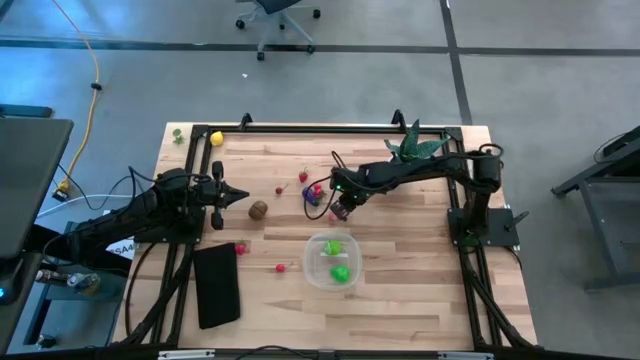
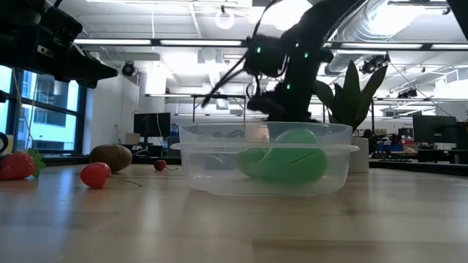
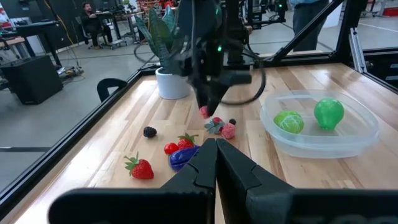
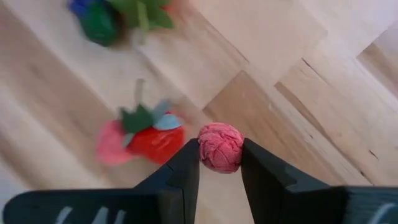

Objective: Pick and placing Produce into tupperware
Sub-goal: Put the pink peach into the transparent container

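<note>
R gripper (image 4: 220, 163) is pinching a pink raspberry (image 4: 220, 147) w/ fingers nearly closed, hanging at 12 o'clock of the tupperware (image 1: 312, 270), prob for carrying over. L gripper (image 1: 238, 197) is sitting shut, waiting at 9.

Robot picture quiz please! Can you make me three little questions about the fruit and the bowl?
1. True or false: the tupperware already holds two green produce pieces.
2. What sits between the right gripper fingers?
A. a pink raspberry
B. a yellow lemon
C. a brown kiwi
3. Fill in: the left gripper is ____ and holds nothing.

Key: 1 true; 2 A; 3 shut.
</note>
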Action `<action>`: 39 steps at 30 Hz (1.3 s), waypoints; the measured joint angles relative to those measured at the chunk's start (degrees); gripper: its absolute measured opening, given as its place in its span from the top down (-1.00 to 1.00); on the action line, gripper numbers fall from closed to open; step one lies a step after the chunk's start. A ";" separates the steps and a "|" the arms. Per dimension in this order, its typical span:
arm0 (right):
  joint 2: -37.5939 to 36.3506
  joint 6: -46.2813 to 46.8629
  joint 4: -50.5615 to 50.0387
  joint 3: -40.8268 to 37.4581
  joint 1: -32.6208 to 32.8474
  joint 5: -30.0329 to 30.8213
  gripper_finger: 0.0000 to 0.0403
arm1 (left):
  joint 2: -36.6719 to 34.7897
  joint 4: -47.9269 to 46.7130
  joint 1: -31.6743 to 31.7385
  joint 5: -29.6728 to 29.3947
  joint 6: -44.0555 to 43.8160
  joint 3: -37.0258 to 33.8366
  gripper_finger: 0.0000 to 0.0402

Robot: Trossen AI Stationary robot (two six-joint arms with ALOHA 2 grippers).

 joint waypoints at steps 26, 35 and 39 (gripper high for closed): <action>-4.85 -3.92 0.04 0.03 20.88 -0.44 0.54 | 0.00 0.00 0.00 0.01 -0.01 0.00 1.00; -1.39 -6.56 0.22 0.03 22.35 -1.33 0.55 | 0.00 0.00 0.00 0.01 0.00 0.00 1.00; 0.41 -7.86 0.57 0.03 22.51 -3.20 0.54 | 0.00 0.00 -0.01 0.01 -0.01 0.00 1.00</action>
